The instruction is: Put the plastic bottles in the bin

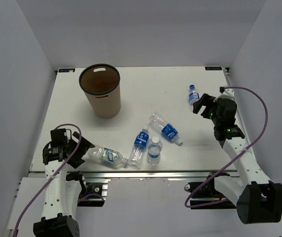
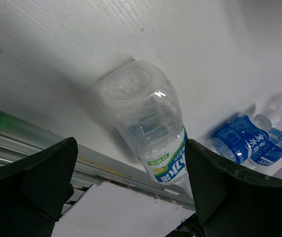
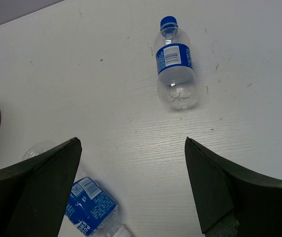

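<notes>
Left gripper (image 2: pixel 131 170) is gaping wide, empty; nearest bottle (image 2: pixel 145 118) is lying just ahead, between the fingers, by the table (image 2: pixel 57 54) edge, so a skewed close is risking rolling it off. Right gripper (image 3: pixel 131 182) is spreading wide too, lone bottle (image 3: pixel 175 69) lying well ahead. Bin (image 1: pixel 100 91) is standing far beyond the left fingers.

Both arms (image 1: pixel 244 164) — white links, black joints, black gripper fingers (image 2: pixel 42 182) — trail looping purple cables (image 1: pixel 265 112).

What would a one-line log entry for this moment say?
left gripper: open, facing near-edge bottle | right gripper: open, facing far-right bottle | bin: no bottle seen inside | five bottles on table
</notes>
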`<state>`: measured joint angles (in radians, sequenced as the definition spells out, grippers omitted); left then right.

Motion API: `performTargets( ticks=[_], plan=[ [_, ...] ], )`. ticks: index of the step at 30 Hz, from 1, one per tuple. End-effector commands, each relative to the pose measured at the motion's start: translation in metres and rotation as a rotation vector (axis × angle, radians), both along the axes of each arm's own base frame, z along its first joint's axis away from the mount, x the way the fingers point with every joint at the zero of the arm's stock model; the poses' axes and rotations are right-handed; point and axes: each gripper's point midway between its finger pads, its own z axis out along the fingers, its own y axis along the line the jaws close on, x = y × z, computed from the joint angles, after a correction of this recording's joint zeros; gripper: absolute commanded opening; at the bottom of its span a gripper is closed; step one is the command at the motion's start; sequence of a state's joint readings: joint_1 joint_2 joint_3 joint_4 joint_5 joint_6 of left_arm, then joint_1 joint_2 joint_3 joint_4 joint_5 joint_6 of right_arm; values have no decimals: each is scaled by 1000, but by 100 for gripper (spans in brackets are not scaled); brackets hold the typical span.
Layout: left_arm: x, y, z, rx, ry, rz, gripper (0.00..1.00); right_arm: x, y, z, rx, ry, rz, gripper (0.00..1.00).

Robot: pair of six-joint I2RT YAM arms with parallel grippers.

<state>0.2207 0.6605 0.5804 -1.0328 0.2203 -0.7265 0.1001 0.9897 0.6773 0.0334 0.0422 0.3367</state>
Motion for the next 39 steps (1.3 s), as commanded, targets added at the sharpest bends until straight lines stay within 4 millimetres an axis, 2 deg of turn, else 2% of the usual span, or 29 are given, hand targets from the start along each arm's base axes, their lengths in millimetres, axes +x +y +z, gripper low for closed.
performTargets(
  ticks=[1, 9, 12, 15, 19, 23, 24, 26, 28, 29, 30, 31, 32, 33, 34, 35, 37, 38, 39],
  plan=[
    [7, -4, -4, -31, -14, 3, 98, 7, -5, 10, -10, -43, -27, 89],
    [25, -15, -13, -27, 1, 7, 98, 9, -13, 8, -34, -42, -65, 89],
    [30, -35, -16, 0, 27, -67, 98, 10, -18, 5, -46, -35, -90, 89],
    [30, -38, -22, 40, 65, -81, 98, 11, -23, 4, -53, -28, -115, 89],
    [32, -29, -28, 123, 84, -55, 98, 11, -26, -1, -60, -11, -132, 89],
    [38, -36, -37, 145, 88, -67, 98, 11, -28, -2, -64, -7, -141, 89],
    [39, -40, -39, 156, 86, -79, 96, 11, -29, -2, -65, -5, -144, 89],
    [43, -44, -45, 172, 95, -86, 86, 11, -29, -1, -66, -5, -145, 89],
    [43, -45, -48, 183, 117, -96, 65, 9, -31, -4, -70, 2, -157, 89],
    [50, -45, -38, 194, 98, -97, 57, 9, -34, -4, -76, 3, -168, 89],
    [54, -36, -31, 242, 89, -77, 47, 9, -35, -4, -77, 3, -172, 89],
    [48, -28, -24, 283, 109, -65, 25, 9, -35, -3, -76, 3, -174, 89],
    [61, -24, 0, 305, 54, -48, 21, 9, -35, -3, -76, 2, -173, 89],
    [57, -6, 12, 391, 53, -9, 21, 9, -35, -2, -77, 0, -174, 89],
    [60, 3, 33, 424, 3, 26, 21, 9, -35, -2, -75, 0, -169, 89],
    [73, 10, 69, 445, -85, 71, 21, 9, -35, -2, -76, 0, -167, 90],
    [80, 27, 115, 518, -188, 135, 21, 9, -29, -2, -76, -2, -130, 89],
    [91, 28, 162, 508, -308, 156, 21, 10, -26, -1, -74, -16, -110, 89],
    [103, 26, 191, 490, -404, 173, 21, 10, -21, 1, -71, -29, -78, 89]
  ],
)
